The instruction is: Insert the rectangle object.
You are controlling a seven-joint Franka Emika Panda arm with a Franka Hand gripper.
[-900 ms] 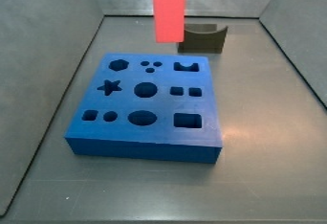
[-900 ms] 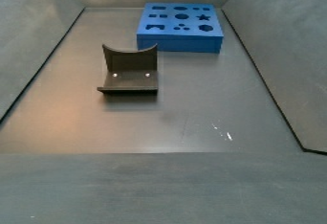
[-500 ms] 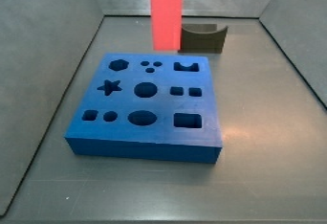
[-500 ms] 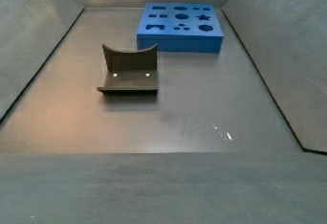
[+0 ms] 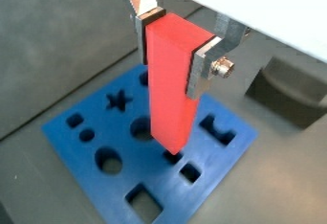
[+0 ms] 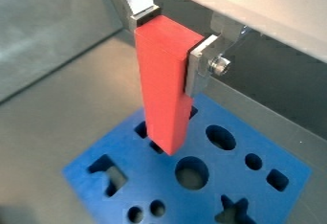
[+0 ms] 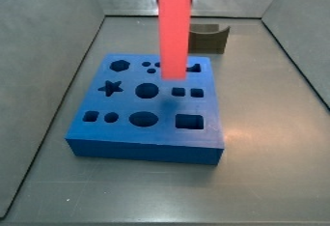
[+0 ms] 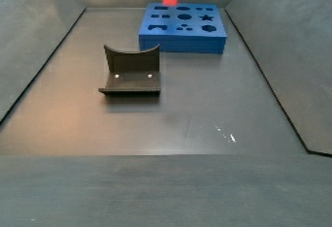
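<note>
Silver fingers [image 5: 143, 0] of the hand [image 5: 179, 32] clamp the upright rectangle object [image 5: 171, 84] at its upper end in both wrist views, directly over the blue board [image 5: 90, 146]. Its lower end hangs above the board's top, over the cutouts. In a side view, the dark grey block [image 7: 210, 38] sits on the counter [image 7: 271, 124] just behind the board's far right corner.

You see the rectangle object [image 7: 173, 27], a tall, slim red-to-pink block with plain smooth faces, standing upright. The gripper [image 5: 177, 38] clamps its upper part between the silver fingers [image 5: 204, 63]. Its lower end hovers above the blue board [image 7: 149, 145], close over the two-square cutout.
</note>
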